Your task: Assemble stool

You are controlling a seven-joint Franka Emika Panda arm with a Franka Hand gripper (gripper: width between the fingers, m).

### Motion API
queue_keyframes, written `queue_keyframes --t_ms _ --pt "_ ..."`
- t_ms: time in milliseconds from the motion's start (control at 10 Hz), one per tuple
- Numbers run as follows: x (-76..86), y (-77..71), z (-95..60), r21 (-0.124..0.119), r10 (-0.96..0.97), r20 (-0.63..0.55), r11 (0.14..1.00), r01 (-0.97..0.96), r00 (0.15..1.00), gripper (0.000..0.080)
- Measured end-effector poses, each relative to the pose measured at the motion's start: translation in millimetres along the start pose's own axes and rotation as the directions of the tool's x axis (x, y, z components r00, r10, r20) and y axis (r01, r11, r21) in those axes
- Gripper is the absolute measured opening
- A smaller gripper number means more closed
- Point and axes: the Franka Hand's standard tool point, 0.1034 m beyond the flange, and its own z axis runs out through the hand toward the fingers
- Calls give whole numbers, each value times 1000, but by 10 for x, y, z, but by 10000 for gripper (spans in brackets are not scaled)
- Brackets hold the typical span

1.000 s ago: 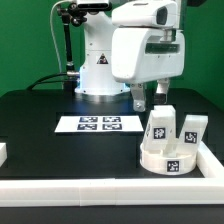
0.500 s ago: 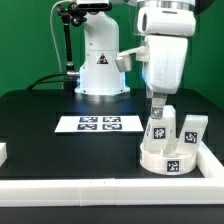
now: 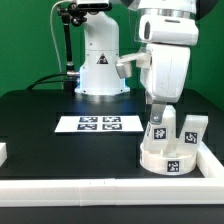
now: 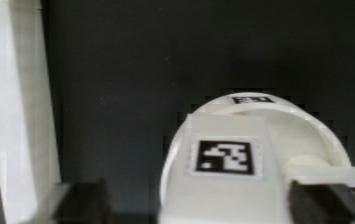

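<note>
The stool's white ring-like seat (image 3: pixel 168 157) lies at the exterior view's right, by the rail corner. Three white tagged legs stand in it: one (image 3: pixel 158 128) directly under my gripper (image 3: pixel 158 110), one (image 3: pixel 171 121) close beside it, and one (image 3: pixel 193 131) further right. In the wrist view that first leg (image 4: pixel 245 150) shows its tag and lies between my gripper's (image 4: pixel 209 198) dark fingers, nearer one finger (image 4: pixel 334 195) than the other (image 4: pixel 85 200). The jaws are open, with a gap to the leg on one side.
The marker board (image 3: pixel 98 124) lies flat mid-table in front of the robot base. Long white border rails run along the front (image 3: pixel 100 190) and right (image 3: pixel 212 158) edges; one rail also shows in the wrist view (image 4: pixel 10 100). A small white block (image 3: pixel 3 152) sits at the left edge.
The arm has turned its wrist and come down over the nearest leg. The stool parts have not moved.
</note>
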Motion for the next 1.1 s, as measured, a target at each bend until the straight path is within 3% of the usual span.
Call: queue_keyframes --t_ms 100,600,800,1100 --pt "-5 1 1 0 3 0 1000 -3 1000 346" --pt "-31 5 4 0 62 0 998 -62 998 335" --pt "-29 4 4 1 237 -1 972 -237 972 335" --pt "-40 -1 9 7 552 -2 834 -552 834 337"
